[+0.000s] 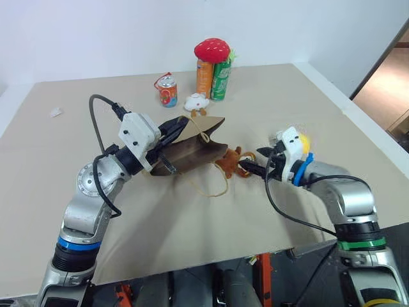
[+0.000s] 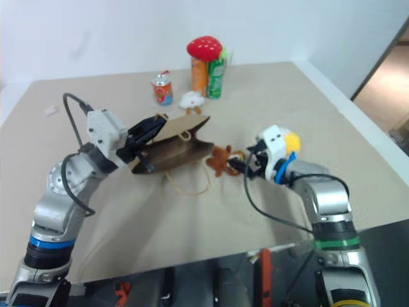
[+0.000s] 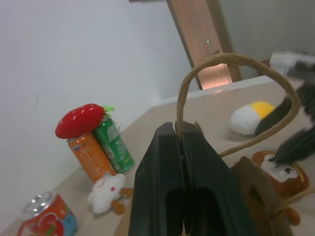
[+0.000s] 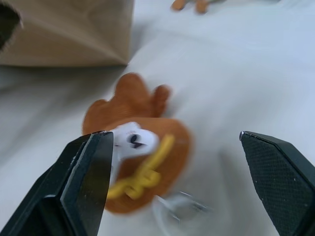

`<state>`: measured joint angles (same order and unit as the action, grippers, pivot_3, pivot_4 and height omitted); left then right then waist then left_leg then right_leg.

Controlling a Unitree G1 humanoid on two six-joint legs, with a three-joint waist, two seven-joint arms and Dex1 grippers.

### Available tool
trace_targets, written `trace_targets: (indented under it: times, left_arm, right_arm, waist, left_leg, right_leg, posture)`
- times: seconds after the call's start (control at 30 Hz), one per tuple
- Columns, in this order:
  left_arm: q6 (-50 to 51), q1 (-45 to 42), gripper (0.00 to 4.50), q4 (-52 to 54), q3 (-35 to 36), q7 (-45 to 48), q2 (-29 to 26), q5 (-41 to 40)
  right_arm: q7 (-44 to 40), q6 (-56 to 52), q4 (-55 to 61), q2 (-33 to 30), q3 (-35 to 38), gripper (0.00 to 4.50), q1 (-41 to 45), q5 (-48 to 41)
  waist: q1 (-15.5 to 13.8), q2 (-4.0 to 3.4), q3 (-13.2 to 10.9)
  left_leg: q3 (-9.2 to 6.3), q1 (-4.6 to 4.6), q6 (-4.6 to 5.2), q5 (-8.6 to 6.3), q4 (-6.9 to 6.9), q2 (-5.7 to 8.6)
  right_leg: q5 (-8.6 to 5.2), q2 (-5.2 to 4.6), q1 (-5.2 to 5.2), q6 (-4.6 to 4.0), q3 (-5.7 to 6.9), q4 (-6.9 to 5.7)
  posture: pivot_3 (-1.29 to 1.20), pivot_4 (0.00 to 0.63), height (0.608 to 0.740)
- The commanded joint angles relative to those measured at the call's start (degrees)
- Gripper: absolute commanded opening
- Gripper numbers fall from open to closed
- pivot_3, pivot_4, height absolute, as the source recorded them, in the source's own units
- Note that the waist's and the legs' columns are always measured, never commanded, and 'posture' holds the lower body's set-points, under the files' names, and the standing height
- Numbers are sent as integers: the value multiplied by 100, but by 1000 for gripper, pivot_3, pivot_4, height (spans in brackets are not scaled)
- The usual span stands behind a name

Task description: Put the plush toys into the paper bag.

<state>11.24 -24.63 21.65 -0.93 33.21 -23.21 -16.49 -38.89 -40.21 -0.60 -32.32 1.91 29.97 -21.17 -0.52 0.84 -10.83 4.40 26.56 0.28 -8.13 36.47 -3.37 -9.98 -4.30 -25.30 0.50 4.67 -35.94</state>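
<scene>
Right pincer (image 4: 174,172) stands apart over the monkey (image 1: 230,162), which lies on the worktop (image 1: 307,115) beside the bag (image 1: 192,153). Left pincer (image 3: 183,147) is clamped on the bag's handle (image 3: 236,61). Monkey: probably soft, light; grasp its body.

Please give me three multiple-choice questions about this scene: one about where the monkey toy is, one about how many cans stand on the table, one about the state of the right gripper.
1. Where is the monkey?
A. inside the bag
B. on the table beside the bag
C. on top of a can

2. How many cans stand at the back of the table?
A. one
B. two
C. three

3. What state is the right gripper in?
A. open, empty
B. shut on the monkey
C. shut on a bag handle

Answers: 1 B, it lies on the tabletop, outside the bag; 2 C, red-and-blue, orange and green; 3 A, its fingers stand wide apart with the monkey lying between them.
</scene>
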Motion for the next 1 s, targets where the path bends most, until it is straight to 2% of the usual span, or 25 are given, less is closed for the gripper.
trace_targets:
  times: [0.03,0.2,0.27,0.33,0.37,0.4,0.43,0.53,0.6,0.77,1.0]
  left_arm:
    - [252,-87,0,358,200,-86,-22,-248]
    - [754,-230,0,432,401,-371,115,-656]
    - [844,-276,0,435,437,-418,117,-726]
    - [883,-285,0,444,436,-423,99,-737]
    - [898,-280,0,453,432,-430,96,-740]
    - [909,-274,0,460,425,-435,95,-740]
    - [915,-265,0,470,414,-441,98,-735]
    - [927,-251,0,492,389,-459,116,-727]
    - [921,-244,0,490,365,-473,136,-706]
    - [929,-276,0,446,349,-511,189,-689]
    - [976,-283,0,446,317,-574,245,-692]
  right_arm:
    - [177,-145,-23,138,131,4431,192,-75]
    - [251,122,-291,165,-170,4431,52,341]
    - [264,162,-305,193,-177,4053,35,368]
    - [262,197,-229,211,-137,3442,7,344]
    - [228,208,-172,200,-107,2665,-8,312]
    - [200,236,-128,178,-83,2373,-20,299]
    - [215,235,-89,146,-48,1842,-23,308]
    - [204,199,13,18,42,765,-21,306]
    - [86,146,121,-146,134,211,-15,222]
    - [-452,20,533,-654,494,211,149,-223]
    - [-1665,-811,1306,-1387,819,211,740,-1658]
  waist:
    - [0,1,-1]
    - [-3,1,-1]
    - [-2,1,0]
    - [-2,1,0]
    - [-2,1,0]
    - [-3,1,0]
    - [-3,1,0]
    - [-4,1,0]
    - [-7,1,0]
    - [-6,1,-2]
    - [4,5,-6]
  left_leg:
    - [0,0,0,0,0,-1]
    - [-1,-1,-1,-1,2,0]
    - [-1,-2,-2,-1,3,-1]
    - [-2,-4,-2,-1,3,-1]
    - [-2,-4,-3,-2,3,-1]
    - [-2,-4,-3,-1,3,-1]
    - [-1,-4,-4,-2,3,-1]
    - [-1,-3,-5,-3,4,0]
    - [-1,-2,-6,-3,4,1]
    - [0,0,-4,-2,1,1]
    - [-4,-3,-4,-3,-4,-4]
  right_leg:
    - [0,0,1,1,0,0]
    - [-1,0,2,-1,1,1]
    - [-1,0,2,-1,1,1]
    - [-1,1,4,-1,2,0]
    - [-1,1,5,-1,2,0]
    - [-1,1,6,-1,2,0]
    - [-1,1,6,-1,1,1]
    - [-1,0,6,-1,0,1]
    - [-1,0,7,-1,0,1]
    - [-2,0,2,-1,-2,1]
    - [-4,8,0,-5,-2,1]
  posture:
    - [0,150,740]
    - [0,150,740]
    - [0,150,740]
    - [0,150,740]
    - [0,150,740]
    - [0,150,740]
    - [0,150,740]
    - [0,150,740]
    - [0,150,740]
    - [0,150,740]
    - [0,150,740]
